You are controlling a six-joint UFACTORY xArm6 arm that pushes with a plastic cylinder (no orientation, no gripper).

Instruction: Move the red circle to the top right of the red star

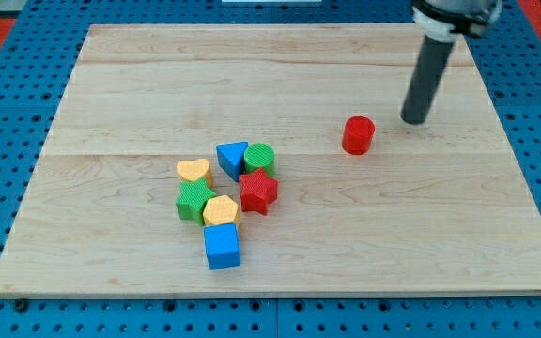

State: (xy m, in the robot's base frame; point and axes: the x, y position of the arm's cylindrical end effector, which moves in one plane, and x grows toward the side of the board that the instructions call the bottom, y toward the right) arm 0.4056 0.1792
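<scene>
Seven blocks crowd the table (111, 75) around the red star (258, 192), left of the red circle (357, 135); my tip (413, 120), fingerless and holding nothing, sits just right of it.

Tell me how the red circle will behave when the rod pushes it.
The red circle stands squat on its flat end, so it will likely slide, not tip. Its round side may let it slip off my tip, now at its right, apart.

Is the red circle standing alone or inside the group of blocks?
Alone. The red circle stands apart at the view's right of the group around the red star; my tip is near it, not touching.
</scene>
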